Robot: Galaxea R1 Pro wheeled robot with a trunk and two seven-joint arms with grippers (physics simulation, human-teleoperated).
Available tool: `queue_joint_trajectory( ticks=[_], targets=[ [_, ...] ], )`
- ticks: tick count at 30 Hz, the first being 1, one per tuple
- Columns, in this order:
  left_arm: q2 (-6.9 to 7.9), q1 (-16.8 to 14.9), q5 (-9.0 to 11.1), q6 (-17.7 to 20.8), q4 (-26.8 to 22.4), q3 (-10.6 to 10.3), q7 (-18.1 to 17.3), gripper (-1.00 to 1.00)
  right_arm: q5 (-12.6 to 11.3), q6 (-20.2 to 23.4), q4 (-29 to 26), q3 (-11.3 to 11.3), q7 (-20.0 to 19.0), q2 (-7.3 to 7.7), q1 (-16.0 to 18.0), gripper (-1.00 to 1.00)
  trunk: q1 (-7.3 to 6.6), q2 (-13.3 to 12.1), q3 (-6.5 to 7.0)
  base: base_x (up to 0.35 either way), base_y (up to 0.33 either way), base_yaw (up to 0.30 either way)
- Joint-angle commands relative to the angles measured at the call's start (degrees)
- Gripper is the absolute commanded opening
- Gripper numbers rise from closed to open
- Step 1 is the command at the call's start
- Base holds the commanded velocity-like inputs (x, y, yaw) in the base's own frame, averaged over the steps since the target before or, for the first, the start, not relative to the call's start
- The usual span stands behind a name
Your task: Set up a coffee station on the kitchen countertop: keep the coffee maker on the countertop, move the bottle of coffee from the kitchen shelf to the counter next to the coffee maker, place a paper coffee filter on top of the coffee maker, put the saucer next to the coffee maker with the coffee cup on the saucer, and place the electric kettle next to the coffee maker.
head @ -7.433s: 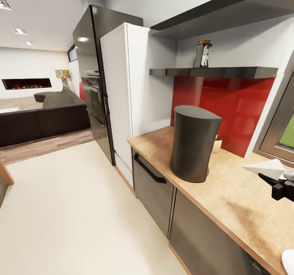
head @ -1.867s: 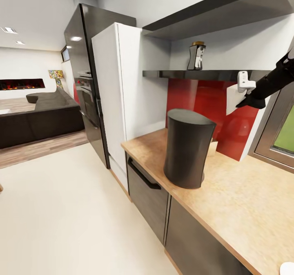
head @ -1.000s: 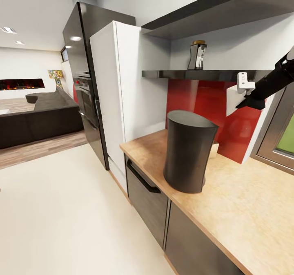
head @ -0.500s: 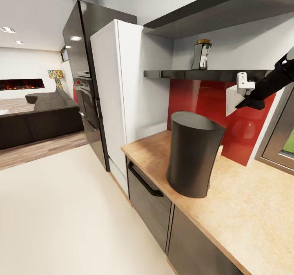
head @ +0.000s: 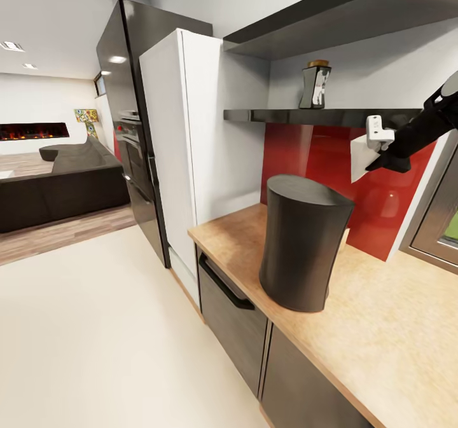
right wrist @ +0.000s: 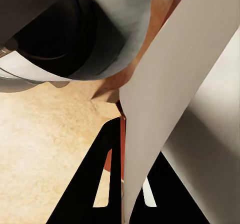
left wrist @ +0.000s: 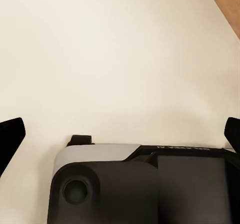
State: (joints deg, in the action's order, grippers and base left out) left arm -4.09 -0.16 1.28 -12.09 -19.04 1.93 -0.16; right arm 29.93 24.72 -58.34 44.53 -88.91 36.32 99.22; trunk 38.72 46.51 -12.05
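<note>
while the left gripper (left wrist: 120,134) hangs over pale cream floor (left wrist: 110,49) with its two dark fingertips (left wrist: 10,136) set wide apart and nothing between them, the right gripper (head: 375,142) is raised in front of the red back panel (head: 375,193), pinching the paper coffee filter (head: 360,158). in the right wrist view the black fingers (right wrist: 107,184) press together on the thin white sheet (right wrist: 170,99), which stands up from them, with the grey top of the coffee maker (right wrist: 95,29) and beige counter (right wrist: 45,149) beyond.

nearest in the head view, the kitchen countertop (head: 394,345) runs above dark grey cabinet fronts (head: 232,317). the coffee maker (head: 302,243) stands upright on it near the front edge, its flat top bare; the filter is held in the air higher than that top and off to its right, apart from it.

farther back, the kitchen shelf (head: 305,116) carries the bottle of coffee (head: 315,85), upright. a white tall cabinet (head: 191,142) and a dark oven tower (head: 130,129) stand beyond the counter's end, then a dark sofa (head: 60,186) and a fireplace (head: 32,130).
</note>
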Motion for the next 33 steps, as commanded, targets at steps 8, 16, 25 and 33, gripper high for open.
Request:
queue_joint_trajectory(
  ticks=[8,16,25,33],
  targets=[
    [-0.04,-0.02,0.13,-0.13,-0.03,0.19,-0.02,1.0,0.07,0.66,0.1,0.48,-0.24,-0.8,0.1,-1.0,0.01,0.06,-0.08,0.006,0.001,0.0],
    [-0.04,-0.02,0.11,-0.13,-0.03,0.18,-0.02,1.0,0.01,-3.69,3.21,0.61,-0.66,-2.77,0.1,-1.0,0.01,0.06,-0.08,0.0,0.0,0.0],
    [-0.04,-0.02,0.13,-0.13,-0.03,0.17,-0.02,1.0,0.04,-4.62,3.75,0.65,-0.81,-2.99,0.13,-1.0,0.01,0.06,-0.08,0.0,0.0,0.0],
    [-0.04,-0.02,0.13,-0.13,-0.03,0.13,-0.02,1.0,0.01,-4.69,3.84,0.65,-0.82,-2.97,0.58,-1.0,0.01,0.06,-0.08,0.03,0.0,0.0]
  ],
)
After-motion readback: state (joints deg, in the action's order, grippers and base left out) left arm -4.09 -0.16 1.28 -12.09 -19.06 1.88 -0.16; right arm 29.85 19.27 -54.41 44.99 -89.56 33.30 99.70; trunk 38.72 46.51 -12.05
